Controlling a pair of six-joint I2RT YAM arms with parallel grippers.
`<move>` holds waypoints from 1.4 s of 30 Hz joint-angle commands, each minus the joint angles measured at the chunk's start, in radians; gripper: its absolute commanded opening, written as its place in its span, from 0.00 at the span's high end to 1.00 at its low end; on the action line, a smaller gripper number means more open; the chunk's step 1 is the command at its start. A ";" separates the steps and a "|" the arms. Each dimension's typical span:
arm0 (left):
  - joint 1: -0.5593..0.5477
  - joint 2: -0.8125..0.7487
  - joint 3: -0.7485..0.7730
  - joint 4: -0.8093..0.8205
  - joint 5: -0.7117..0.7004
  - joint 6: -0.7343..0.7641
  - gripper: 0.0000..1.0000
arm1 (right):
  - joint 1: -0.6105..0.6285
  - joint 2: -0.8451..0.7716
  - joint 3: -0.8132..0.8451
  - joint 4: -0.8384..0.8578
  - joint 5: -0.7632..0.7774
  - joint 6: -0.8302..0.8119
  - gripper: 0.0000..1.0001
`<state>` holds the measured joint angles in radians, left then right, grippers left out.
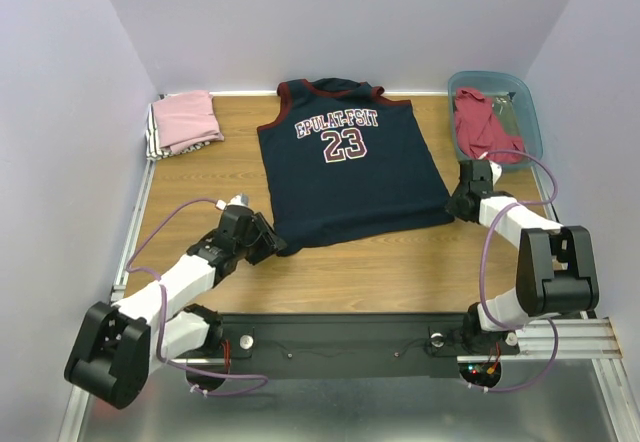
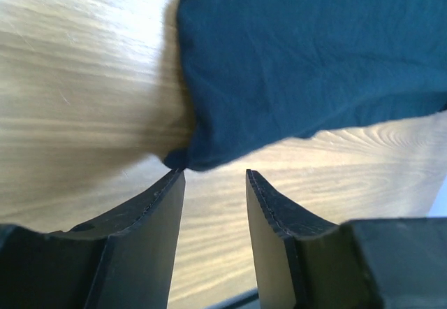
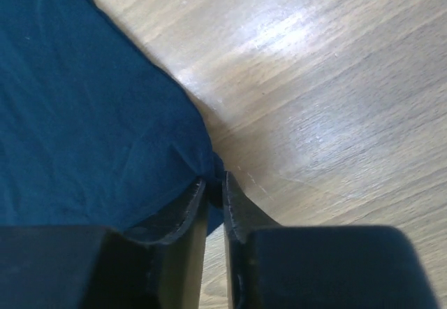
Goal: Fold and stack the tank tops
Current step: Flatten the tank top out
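Lavender walls (image 1: 350, 22) box in a wooden table (image 1: 400, 262) in the top view. A navy jersey (image 1: 345, 162) lies flat at the middle of the table, front side up with its white "23" showing, the neck towards the far wall and the hem towards the arms. A folded pink top (image 1: 187, 119) sits in the far left corner on a striped cloth (image 1: 158, 144). A red top (image 1: 480, 127) lies crumpled in a teal bin (image 1: 490, 76) in the far right corner. The left gripper (image 1: 270, 245) is low at the jersey's near left hem corner and the right gripper (image 1: 456, 204) is low at its near right hem corner.

From the left wrist, the two dark fingers (image 2: 150, 214) stand spread, with bare wood showing in the gap between them. The jersey's corner lies flat on the table just past the tip of the left-hand finger, touching or almost touching it. No cloth sits between the jaws.

From the right wrist, the fingers (image 3: 241, 211) are pressed nearly together on the jersey's corner. The cloth bunches into small creases where it runs into the narrow slot between them, and a little navy shows inside that slot. The rest of the jersey spreads away to the left, flat on the wood.
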<state>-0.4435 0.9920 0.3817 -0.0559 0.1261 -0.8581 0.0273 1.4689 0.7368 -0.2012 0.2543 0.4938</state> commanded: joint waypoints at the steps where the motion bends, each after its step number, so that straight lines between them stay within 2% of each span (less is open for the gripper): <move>1: -0.004 0.052 0.023 0.079 -0.054 0.036 0.49 | 0.000 0.004 0.068 -0.009 0.002 -0.012 0.83; 4: -0.004 0.100 0.039 0.103 -0.059 0.060 0.59 | 0.000 0.008 0.114 -0.075 0.029 -0.026 0.88; 7: -0.003 0.125 0.066 0.119 -0.020 0.079 0.99 | 0.000 0.004 0.159 -0.134 0.037 -0.040 0.89; 8: -0.004 0.126 0.074 0.117 -0.010 0.085 1.00 | 0.002 0.005 0.171 -0.153 0.042 -0.044 0.89; 15: -0.003 0.051 0.135 0.067 0.104 0.076 1.00 | 0.000 0.008 0.294 -0.326 0.111 -0.083 0.88; 22: -0.003 -0.128 0.076 0.028 0.236 -0.048 1.00 | 0.002 0.034 0.435 -0.570 0.183 -0.136 0.85; 24: -0.004 -0.164 0.046 0.040 0.238 -0.085 1.00 | 0.005 0.036 0.455 -0.592 0.191 -0.136 0.80; 25: -0.004 -0.193 0.017 0.051 0.228 -0.093 1.00 | 0.006 0.036 0.461 -0.606 0.198 -0.127 0.69; 26: -0.003 -0.199 0.011 0.080 0.195 -0.096 1.00 | 0.006 0.024 0.475 -0.613 0.209 -0.121 0.63; 27: 0.000 -0.197 0.006 0.093 0.181 -0.096 0.97 | 0.006 0.010 0.475 -0.615 0.206 -0.118 0.57; 28: 0.008 -0.185 0.026 0.103 0.164 -0.093 0.91 | 0.006 -0.005 0.475 -0.612 0.197 -0.113 0.47; 29: 0.012 -0.140 0.045 0.114 0.150 -0.088 0.81 | 0.008 -0.022 0.474 -0.606 0.192 -0.110 0.43; 32: 0.061 0.028 0.164 0.131 0.063 -0.041 0.71 | 0.052 -0.108 0.461 -0.589 0.191 -0.089 0.37; 34: 0.147 0.176 0.273 0.142 0.032 -0.004 0.68 | 0.133 -0.175 0.454 -0.557 0.140 -0.055 0.38; 36: 0.204 0.268 0.345 0.159 -0.011 0.014 0.68 | 0.245 -0.231 0.426 -0.518 0.100 0.020 0.46; 37: 0.245 0.357 0.417 0.169 -0.026 0.031 0.68 | 0.393 -0.234 0.417 -0.480 0.094 0.047 0.49; 38: 0.258 0.403 0.457 0.169 -0.055 0.039 0.68 | 0.472 -0.228 0.412 -0.465 0.105 0.075 0.51; 39: 0.268 0.449 0.501 0.169 -0.060 0.054 0.68 | 0.561 -0.213 0.424 -0.463 0.185 0.130 0.52; 40: 0.279 0.500 0.599 0.162 -0.062 0.076 0.67 | 0.717 -0.156 0.434 -0.461 0.221 0.149 0.55; 42: 0.290 0.649 0.748 0.157 -0.037 0.146 0.62 | 0.834 -0.090 0.461 -0.446 0.272 0.201 0.56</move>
<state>-0.1699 1.5036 0.9031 0.0620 0.1188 -0.8364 0.6258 1.2629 1.1706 -0.6903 0.4297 0.5472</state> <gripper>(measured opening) 0.352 0.454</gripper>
